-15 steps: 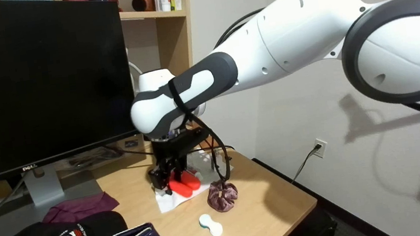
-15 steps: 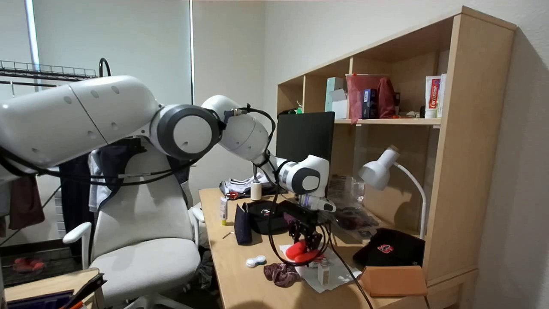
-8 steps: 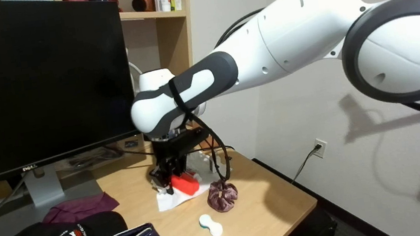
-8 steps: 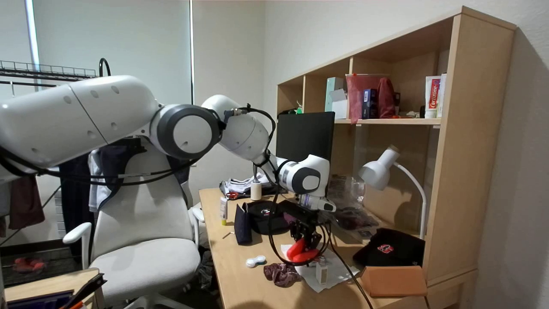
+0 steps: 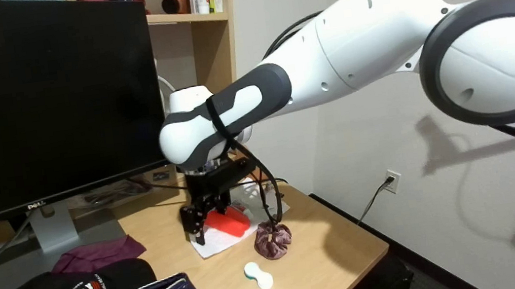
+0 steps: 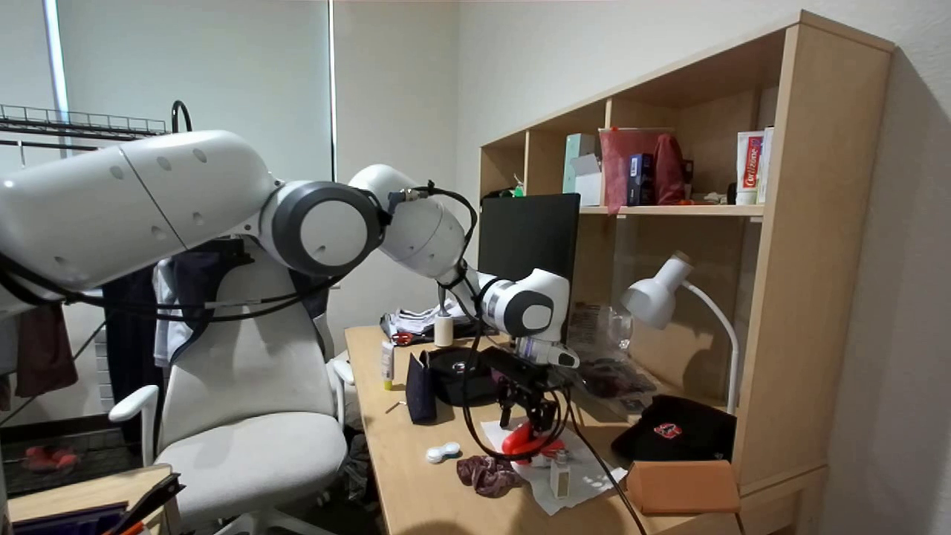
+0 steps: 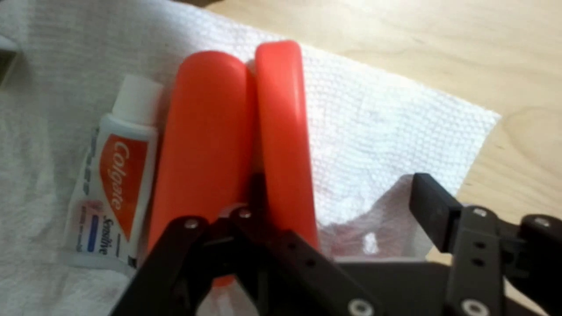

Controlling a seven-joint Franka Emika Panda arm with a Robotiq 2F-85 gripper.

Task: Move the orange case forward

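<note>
Since my black two-fingered gripper (image 7: 340,192) gapes, I'd gently pinch the oblong red-orange plastic-looking case (image 7: 232,140), mid-frame. Right half only.

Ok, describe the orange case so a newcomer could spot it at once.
In an exterior view, find the black monitor; to the right of its stand lies a white paper towel. The orange case sits on that towel. Unlike the labelled Colgate tube and purplish scrunchie nearby, it is plain, bright red-orange, in two long rounded parts.
</note>
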